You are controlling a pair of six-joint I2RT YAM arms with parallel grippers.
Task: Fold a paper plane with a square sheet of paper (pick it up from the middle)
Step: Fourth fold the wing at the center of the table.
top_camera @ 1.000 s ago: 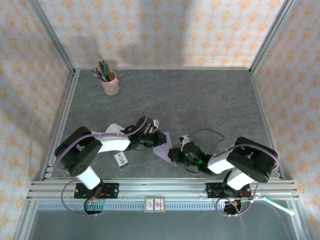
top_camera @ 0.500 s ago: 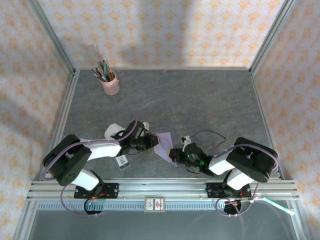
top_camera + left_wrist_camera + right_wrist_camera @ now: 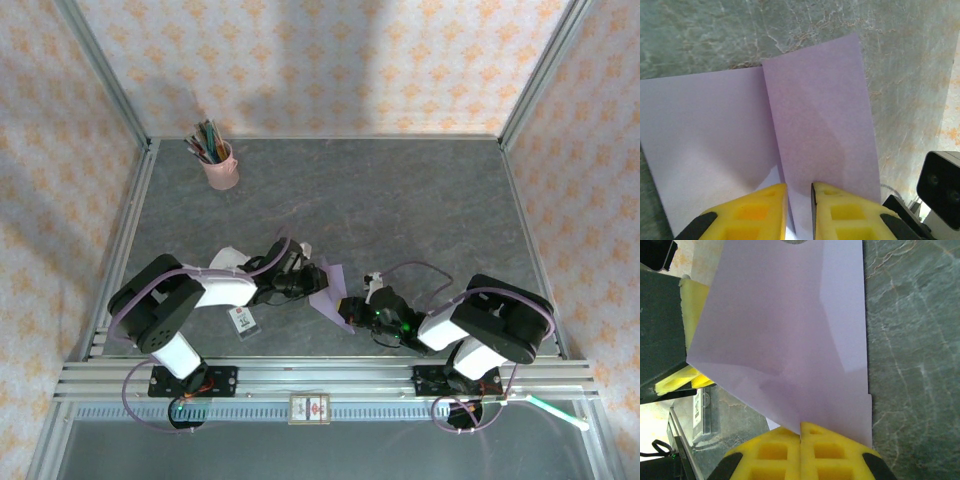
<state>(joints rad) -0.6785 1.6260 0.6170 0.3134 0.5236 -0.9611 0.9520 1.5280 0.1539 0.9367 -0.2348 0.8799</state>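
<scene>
Only the right gripper is holding the square sheet of paper (image 3: 790,315).
The right gripper (image 3: 800,432) is clamping its corner; the left wrist view is showing the left gripper (image 3: 799,200), narrow, open over the crease.

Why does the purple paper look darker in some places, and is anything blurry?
Left wrist view: a soft shadow falls on the lavender paper sheet just ahead of the left tool, whose yellow fingers look slightly blurred. Right wrist view: a crease leaves one side darker, and the lower left is washed out. Top external view: sharp, no glare.

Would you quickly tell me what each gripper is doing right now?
Left gripper: partly open, over the purple paper.
Right gripper: closed on the same paper.
</scene>
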